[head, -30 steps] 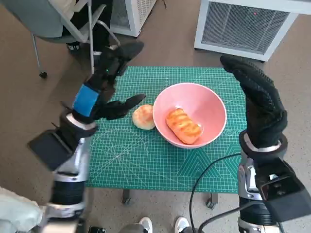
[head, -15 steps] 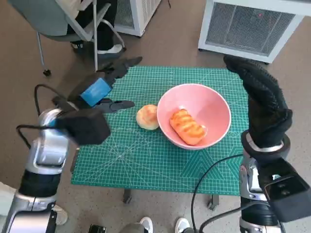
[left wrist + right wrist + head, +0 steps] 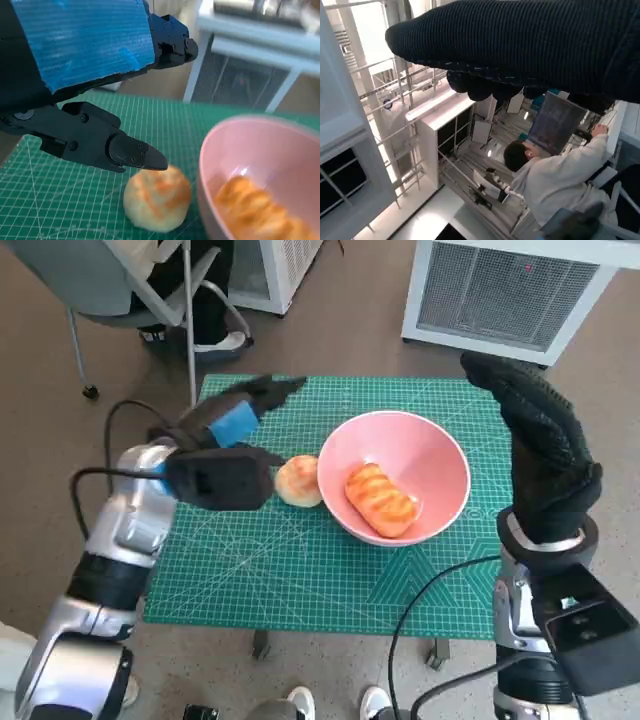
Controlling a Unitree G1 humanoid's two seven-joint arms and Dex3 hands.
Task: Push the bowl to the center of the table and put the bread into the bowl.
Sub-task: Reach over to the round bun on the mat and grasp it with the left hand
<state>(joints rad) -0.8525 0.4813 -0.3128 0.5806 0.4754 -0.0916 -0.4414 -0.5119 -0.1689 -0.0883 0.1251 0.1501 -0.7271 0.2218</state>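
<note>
Since the earlier frame the left hand [image 3: 232, 425] is seen nearer the round bun [image 3: 298, 481], fingers apart, nothing held. The right hand [image 3: 540, 455] is raised beside the table, fingers extended, empty. The long loaf [image 3: 379, 499] lies in the bowl [image 3: 440, 455], axis diagonal. No writing is legible

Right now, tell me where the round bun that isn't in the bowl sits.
In the head view the round bun lies on the green mat, against the pink bowl's outer left wall, with the left hand open just beside it.
</note>
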